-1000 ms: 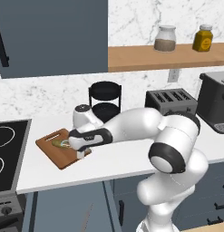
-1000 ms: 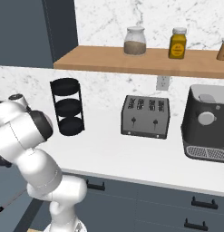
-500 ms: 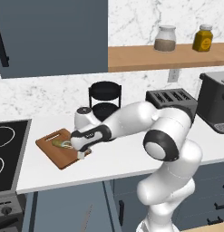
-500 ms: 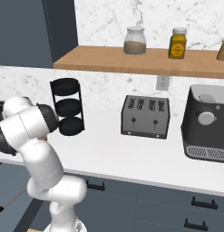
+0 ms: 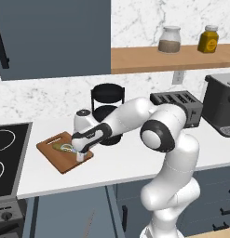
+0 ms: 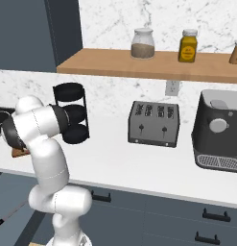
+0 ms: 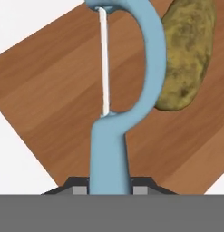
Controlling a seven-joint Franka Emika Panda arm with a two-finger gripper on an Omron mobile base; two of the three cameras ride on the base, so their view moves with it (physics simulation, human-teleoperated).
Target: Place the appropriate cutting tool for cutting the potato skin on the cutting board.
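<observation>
The brown wooden cutting board (image 5: 61, 162) lies on the white counter beside the stove, and the small yellowish-brown potato (image 5: 59, 146) rests on it. My gripper (image 5: 79, 151) hangs low over the board's right part, shut on the handle of the pale-blue peeler (image 5: 68, 148). In the hand view the peeler (image 7: 127, 86) points away from my gripper (image 7: 109, 188), its looped head just over the board (image 7: 50, 90). The potato (image 7: 186, 54) lies right beside the loop. A corner of the board (image 6: 18, 153) peeks out behind the arm.
A black tiered rack (image 5: 107, 107) stands just behind the board. A toaster (image 5: 179, 104) and a coffee machine (image 5: 221, 109) sit to the right. The stove (image 5: 7, 158) borders the board on the left. A shelf (image 5: 172, 56) carries jars.
The hand has stayed low over the board with the peeler in it. The arm's elbow and upper links have swung left, closer to the board.
</observation>
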